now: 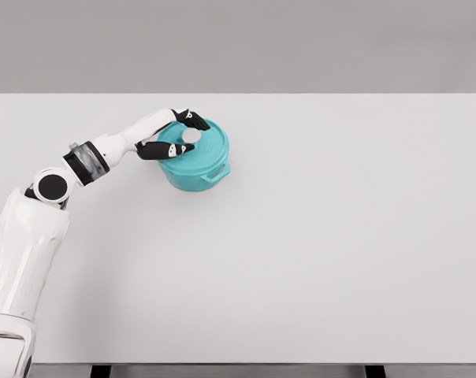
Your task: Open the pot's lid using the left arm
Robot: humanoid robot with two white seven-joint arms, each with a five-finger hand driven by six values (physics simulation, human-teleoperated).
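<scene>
A teal pot (197, 175) with side handles stands on the white table (317, 236), left of the middle. Its teal lid (208, 147) lies on top, with a pale round knob (191, 135) at its centre. My left hand (187, 134) reaches over the lid from the left. Its black fingers (194, 120) sit behind the knob and the thumb (173, 149) in front of it. The fingers bracket the knob with a small gap on each side, so the hand looks open around it. The right arm does not show.
The table's front edge (262, 364) runs along the bottom of the view. My left upper arm and shoulder (21, 252) fill the lower left corner.
</scene>
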